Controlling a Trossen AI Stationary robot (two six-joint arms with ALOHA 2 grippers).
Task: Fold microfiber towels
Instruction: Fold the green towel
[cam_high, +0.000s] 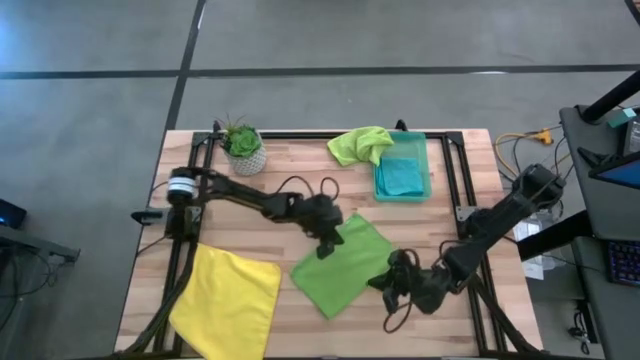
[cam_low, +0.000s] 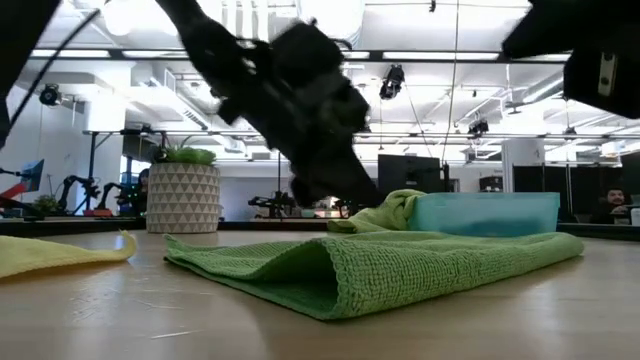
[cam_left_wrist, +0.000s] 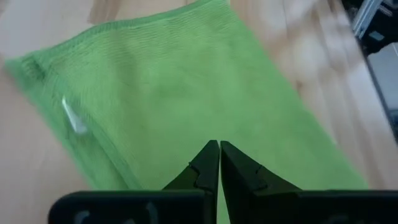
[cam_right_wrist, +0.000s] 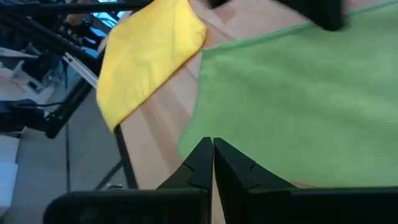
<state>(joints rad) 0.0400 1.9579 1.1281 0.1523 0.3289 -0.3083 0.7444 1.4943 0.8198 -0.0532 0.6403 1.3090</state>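
A: From above, we see the soft lime green microfiber towel (cam_high: 343, 264) lying folded in the middle of the wooden bench (cam_high: 300, 160). The left hand (cam_high: 327, 243) stands over the middle of its back left edge, fingers pressed together and holding nothing. The right hand (cam_high: 387, 283) is just beside its right edge, also closed and empty.

B: And the other cloths? We see the bright yellow square towel (cam_high: 228, 300) at the front left corner, a second lime green towel (cam_high: 362, 145) crumpled at the back, and a teal towel (cam_high: 401, 176) inside the translucent green plastic bin (cam_high: 427, 170).

A: In the low view, the folded lime green towel (cam_low: 370, 265) shows a rounded fold towards us. We judge it light, floppy and a little grippy, so it is best to pinch it at a corner or a free edge.

B: In the left wrist view, the closed fingers (cam_left_wrist: 205, 165) point down at the middle of the cloth (cam_left_wrist: 180, 93), close above it; whether they touch it, we cannot tell.

A: In the right wrist view, the shut fingers (cam_right_wrist: 202, 162) sit at the edge of the green towel (cam_right_wrist: 298, 99), with the yellow one (cam_right_wrist: 146, 56) farther off.
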